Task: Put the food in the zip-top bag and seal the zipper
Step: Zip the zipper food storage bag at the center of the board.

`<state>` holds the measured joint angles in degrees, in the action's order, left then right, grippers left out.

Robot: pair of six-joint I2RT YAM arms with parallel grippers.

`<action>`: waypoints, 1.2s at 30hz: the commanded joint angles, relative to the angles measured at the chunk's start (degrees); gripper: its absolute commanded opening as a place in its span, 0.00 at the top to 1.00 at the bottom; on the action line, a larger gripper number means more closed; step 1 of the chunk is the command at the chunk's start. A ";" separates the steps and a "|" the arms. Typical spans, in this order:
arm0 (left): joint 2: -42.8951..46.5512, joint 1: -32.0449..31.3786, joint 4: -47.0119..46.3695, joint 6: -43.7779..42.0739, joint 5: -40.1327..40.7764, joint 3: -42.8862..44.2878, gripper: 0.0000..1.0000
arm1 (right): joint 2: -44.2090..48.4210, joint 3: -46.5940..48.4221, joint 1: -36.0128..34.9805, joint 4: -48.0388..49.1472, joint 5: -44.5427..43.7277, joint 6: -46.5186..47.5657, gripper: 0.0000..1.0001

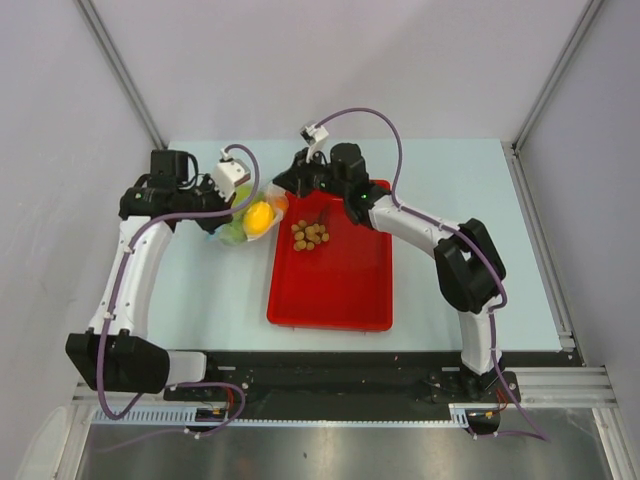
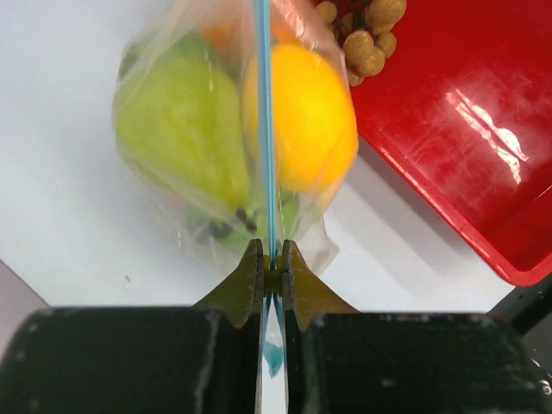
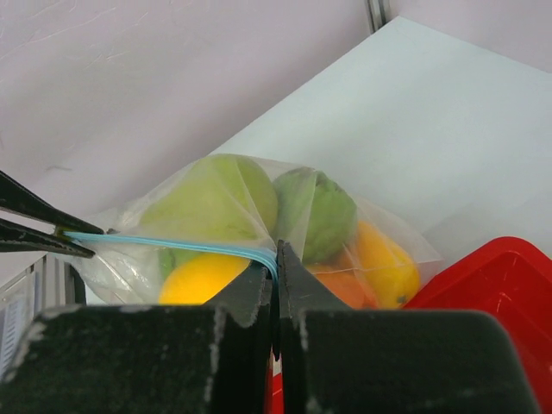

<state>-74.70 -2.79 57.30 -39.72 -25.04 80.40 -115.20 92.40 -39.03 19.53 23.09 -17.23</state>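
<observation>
Pinching the thin light-blue zipper strip at two places, both claws are closed tight on it. The left gripper has its two dark fingers pressed together on the strip at the bag's left end. The right gripper is clamped on the same strip further right. In the right wrist view the strip runs in a gentle curve from one pair of fingers to the other.

The clear floppy plastic zip-top bag is held between the two arms, just left of the far left corner of the red rectangular plastic tray. It is above the pale blue table top; whether its underside touches the table cannot be told.

Inside the bag lie a smooth yellow lemon, a large green round fruit pressed against it, a second green fruit, and an orange-yellow mango at the end nearest the tray.

A cluster of small brown nuts sits outside the bag, in the far left part of the tray, near the right gripper.
</observation>
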 commanded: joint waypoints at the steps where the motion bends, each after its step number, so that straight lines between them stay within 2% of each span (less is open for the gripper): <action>1: 3.24 6.64 11.87 -3.60 5.09 -0.95 0.92 | 0.68 3.93 7.21 3.85 -11.40 0.62 1.00; 12: 5.44 13.59 11.61 -7.83 6.67 -4.55 0.91 | -0.91 6.56 7.74 4.02 -9.65 -0.08 1.00; 24: 2.89 13.69 4.32 0.97 -3.26 3.27 0.99 | 1.99 4.20 6.24 12.90 4.41 2.02 1.00; 30: 2.10 13.60 -0.08 2.98 1.03 1.52 1.00 | 2.61 1.82 3.96 12.46 11.35 6.59 1.00; 33: 2.80 13.69 -1.31 4.65 1.31 0.90 1.00 | 0.51 1.20 1.94 16.32 11.54 9.41 1.00; 36: 3.76 13.69 3.05 2.12 -0.27 0.02 0.98 | -2.56 2.43 0.54 19.05 13.64 10.46 1.00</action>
<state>-72.64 10.11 57.65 -37.36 -25.58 81.08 -116.71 93.38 -36.95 29.34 34.37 -10.50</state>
